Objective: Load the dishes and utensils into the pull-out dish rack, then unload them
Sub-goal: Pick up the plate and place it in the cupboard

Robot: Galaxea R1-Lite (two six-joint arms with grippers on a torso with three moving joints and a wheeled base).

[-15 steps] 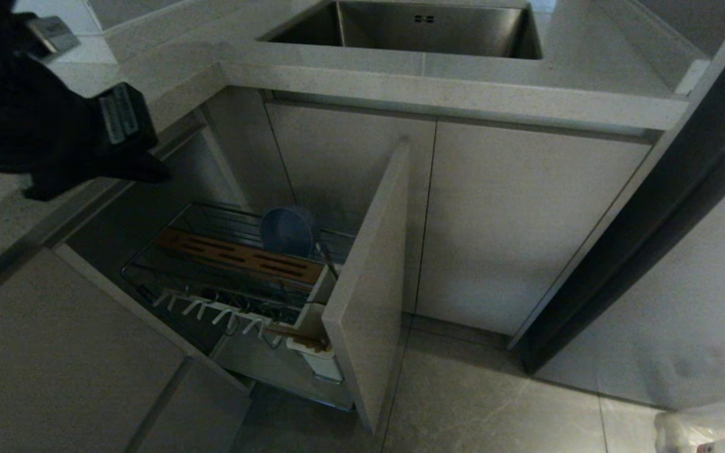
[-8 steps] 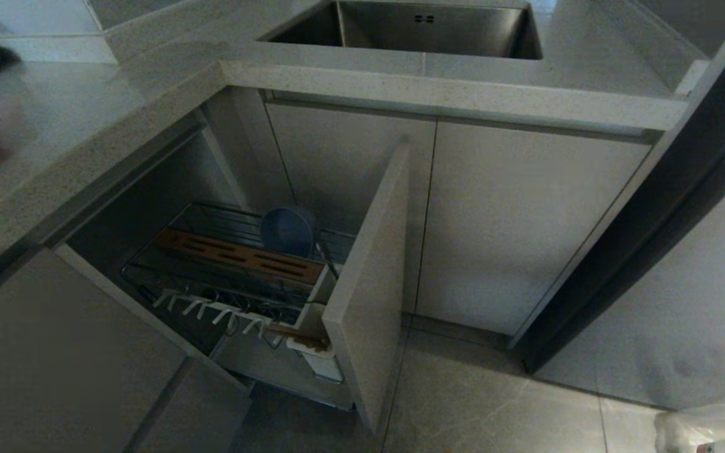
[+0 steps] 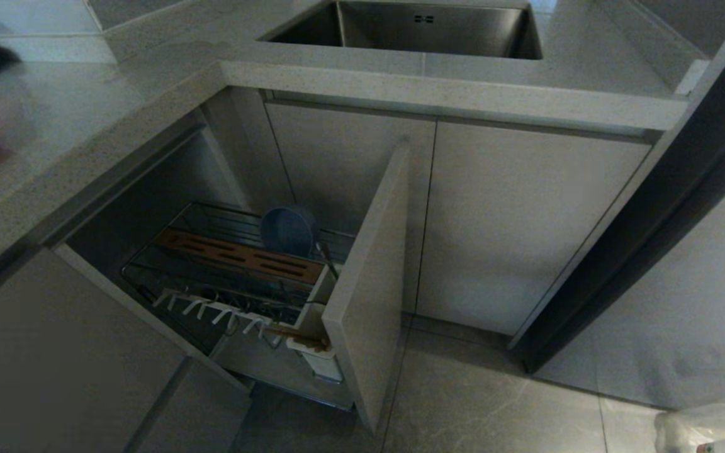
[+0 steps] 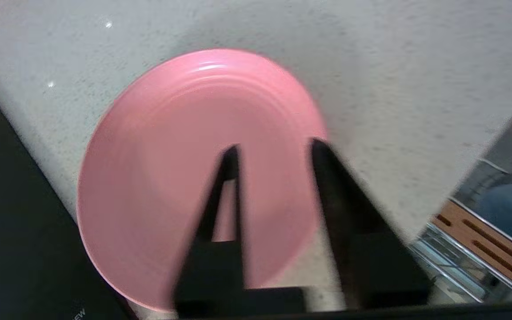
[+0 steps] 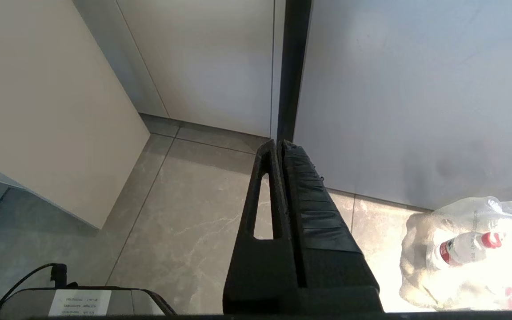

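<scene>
My left gripper (image 4: 274,146) hovers over the pink plate (image 4: 171,178) flat on the counter (image 4: 394,89), jaws apart and empty; a flat rim could slip from a shallow grip.

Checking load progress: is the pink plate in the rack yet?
No. The pink plate lies flat on the countertop, with the left gripper open above it.

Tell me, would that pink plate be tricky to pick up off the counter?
Probably. The plate lies flat on the counter, so its low rim likely leaves little to grab. Its glossy sheen suggests a slippery surface that could slide if pushed. It looks rigid, perhaps ceramic, so a drop might chip it. The left gripper hovers over it, open.
</scene>
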